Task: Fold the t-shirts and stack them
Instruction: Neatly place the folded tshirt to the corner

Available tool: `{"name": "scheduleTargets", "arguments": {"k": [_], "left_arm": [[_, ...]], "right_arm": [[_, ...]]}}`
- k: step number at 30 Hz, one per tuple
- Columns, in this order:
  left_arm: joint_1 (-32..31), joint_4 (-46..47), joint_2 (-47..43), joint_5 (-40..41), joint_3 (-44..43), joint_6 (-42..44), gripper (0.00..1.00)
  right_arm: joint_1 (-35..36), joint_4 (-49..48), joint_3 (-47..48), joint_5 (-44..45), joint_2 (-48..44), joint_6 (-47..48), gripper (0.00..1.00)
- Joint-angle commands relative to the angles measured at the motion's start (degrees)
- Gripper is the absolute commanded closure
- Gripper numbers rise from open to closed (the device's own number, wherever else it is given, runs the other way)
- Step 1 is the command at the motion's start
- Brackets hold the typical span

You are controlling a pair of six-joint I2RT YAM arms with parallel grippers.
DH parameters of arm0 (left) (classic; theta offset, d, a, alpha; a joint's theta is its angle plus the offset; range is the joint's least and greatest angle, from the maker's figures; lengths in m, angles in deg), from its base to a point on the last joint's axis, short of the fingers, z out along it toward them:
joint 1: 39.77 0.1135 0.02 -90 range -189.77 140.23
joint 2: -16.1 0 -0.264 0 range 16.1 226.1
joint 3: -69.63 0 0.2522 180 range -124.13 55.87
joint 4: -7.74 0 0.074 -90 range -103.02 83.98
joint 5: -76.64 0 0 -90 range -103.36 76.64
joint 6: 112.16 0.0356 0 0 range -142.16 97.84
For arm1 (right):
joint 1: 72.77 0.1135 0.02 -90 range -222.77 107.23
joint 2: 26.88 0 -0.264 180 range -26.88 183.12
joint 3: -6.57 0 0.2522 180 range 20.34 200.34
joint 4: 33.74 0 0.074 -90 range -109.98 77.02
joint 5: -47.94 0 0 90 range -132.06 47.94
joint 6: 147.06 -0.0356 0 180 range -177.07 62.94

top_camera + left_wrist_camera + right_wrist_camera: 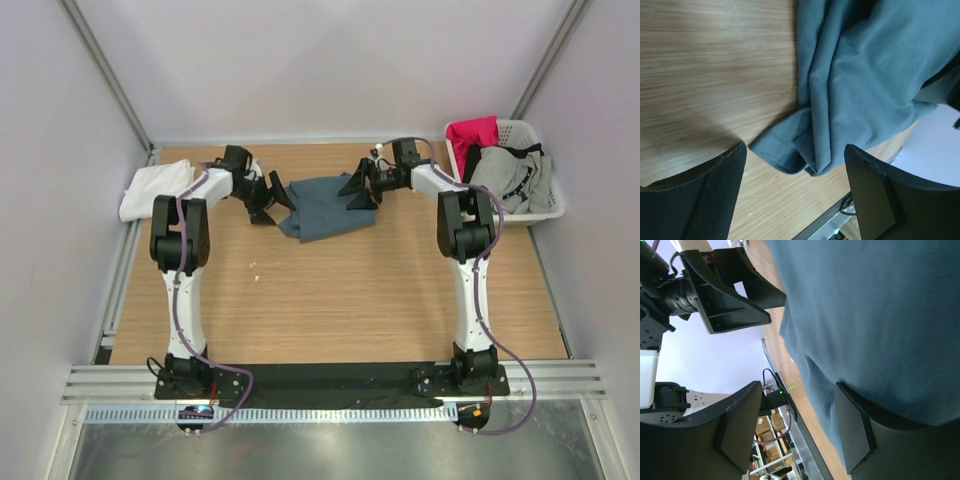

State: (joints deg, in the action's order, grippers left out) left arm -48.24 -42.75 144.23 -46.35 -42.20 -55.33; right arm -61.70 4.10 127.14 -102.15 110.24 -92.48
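The slate-blue t-shirt (325, 205) lies crumpled at the back middle of the table. A white t-shirt (155, 188) lies folded at the back left edge. My left gripper (272, 200) is open at the blue shirt's left edge; in the left wrist view its jaws stand wide, with a folded corner of the shirt (790, 145) just ahead of them, not held. My right gripper (358, 190) is open at the shirt's right edge; in the right wrist view the blue cloth (875, 315) lies along one finger (855, 425), with nothing clamped.
A white laundry basket (545, 208) at the back right holds a red garment (472, 134) and a grey one (515, 175). Metal rails run along the table's left and near edges. The left arm's gripper also shows in the right wrist view (727, 295).
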Motion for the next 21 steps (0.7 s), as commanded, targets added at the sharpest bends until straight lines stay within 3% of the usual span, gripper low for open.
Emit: {"name": "scheduleTargets", "arguments": {"k": [1, 12, 19, 21], "left_arm": [[0.21, 3.85, 2.02, -3.74, -1.78, -2.95, 0.19], [-2.86, 8.07, 7.56, -8.58, -3.10, -8.05, 0.23], [-4.19, 10.62, 8.97, -11.56, -1.96, -10.42, 0.36], [-4.27, 11.41, 9.32, -12.18, -2.22, -11.04, 0.46]], "right_arm": [[-0.35, 0.97, 0.25, 0.42, 0.95, 1.14, 0.34], [-0.79, 2.20, 0.77, 2.26, 5.35, 1.58, 0.34], [-0.79, 1.41, 1.39, 2.53, 6.05, 1.14, 0.34], [-0.79, 1.50, 1.56, 2.53, 6.23, 1.23, 0.34]]}}
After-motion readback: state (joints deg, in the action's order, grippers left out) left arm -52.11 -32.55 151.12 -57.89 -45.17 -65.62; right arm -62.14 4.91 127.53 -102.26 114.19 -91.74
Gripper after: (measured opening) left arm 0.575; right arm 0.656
